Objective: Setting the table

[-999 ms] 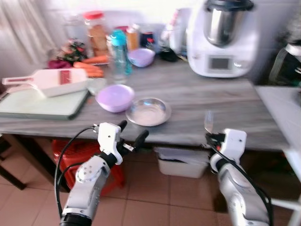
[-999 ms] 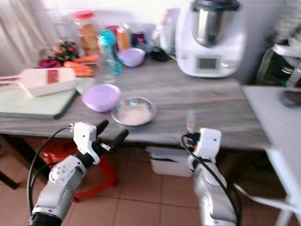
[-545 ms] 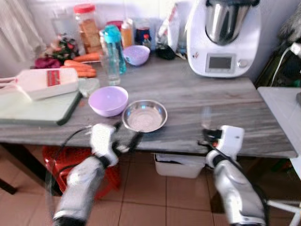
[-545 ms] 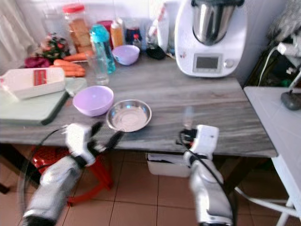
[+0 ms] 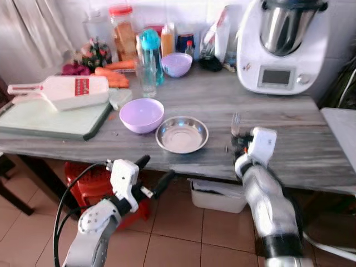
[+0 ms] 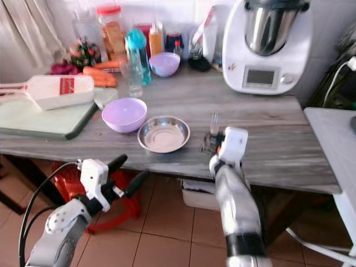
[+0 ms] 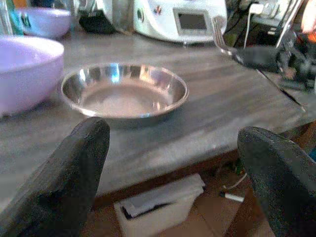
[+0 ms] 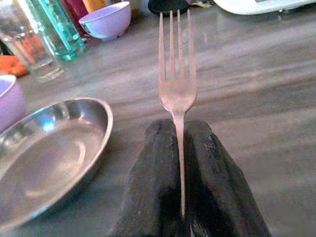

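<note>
Protruding from right pincer, fork stands clamped.

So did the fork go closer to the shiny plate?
Yes. The right gripper carried the fork from off the table's front edge to above it, right of the steel plate.

Grey wood-grain bench. Silver dish and silver fork — the fork sits between black pincer fingers. Lilac bowl, a second lilac bowl farther back. Teal bottle, orange carrots, pale green board — red-tiled floor.
</note>
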Robot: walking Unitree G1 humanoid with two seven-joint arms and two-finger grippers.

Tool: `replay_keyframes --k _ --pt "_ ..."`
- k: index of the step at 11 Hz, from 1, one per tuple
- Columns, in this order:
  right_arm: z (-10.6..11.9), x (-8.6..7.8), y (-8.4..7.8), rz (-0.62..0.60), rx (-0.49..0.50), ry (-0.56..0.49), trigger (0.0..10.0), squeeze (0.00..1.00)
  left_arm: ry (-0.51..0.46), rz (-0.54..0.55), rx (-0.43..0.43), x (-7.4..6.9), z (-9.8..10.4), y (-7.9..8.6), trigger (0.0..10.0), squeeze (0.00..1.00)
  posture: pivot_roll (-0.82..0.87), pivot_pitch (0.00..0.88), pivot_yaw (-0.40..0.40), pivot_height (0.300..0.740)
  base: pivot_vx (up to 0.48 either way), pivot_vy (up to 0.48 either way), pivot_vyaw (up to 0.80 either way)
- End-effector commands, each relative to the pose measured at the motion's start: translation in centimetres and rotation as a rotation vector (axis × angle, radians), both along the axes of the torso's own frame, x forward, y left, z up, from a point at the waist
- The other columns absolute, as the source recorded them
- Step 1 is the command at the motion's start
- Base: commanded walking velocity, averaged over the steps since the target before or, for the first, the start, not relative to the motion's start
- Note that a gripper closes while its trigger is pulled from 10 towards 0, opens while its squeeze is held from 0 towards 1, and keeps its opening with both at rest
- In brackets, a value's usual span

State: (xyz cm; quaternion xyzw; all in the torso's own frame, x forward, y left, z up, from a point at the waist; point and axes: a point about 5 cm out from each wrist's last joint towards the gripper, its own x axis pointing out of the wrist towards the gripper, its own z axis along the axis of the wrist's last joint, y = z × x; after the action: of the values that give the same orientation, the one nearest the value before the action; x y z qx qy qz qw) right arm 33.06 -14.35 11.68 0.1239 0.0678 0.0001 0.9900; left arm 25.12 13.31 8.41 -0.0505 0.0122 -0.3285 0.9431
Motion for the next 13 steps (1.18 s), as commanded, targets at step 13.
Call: replay_keyframes --k 13 --pt "-1.5 3.7 0.8 0.051 0.065 0.087 10.0 0.00 0.020 -0.063 0.012 -0.9 0.1 -0.1 10.0 0.00 0.10 0.030 0.024 0.740 0.000 0.000 0.00"
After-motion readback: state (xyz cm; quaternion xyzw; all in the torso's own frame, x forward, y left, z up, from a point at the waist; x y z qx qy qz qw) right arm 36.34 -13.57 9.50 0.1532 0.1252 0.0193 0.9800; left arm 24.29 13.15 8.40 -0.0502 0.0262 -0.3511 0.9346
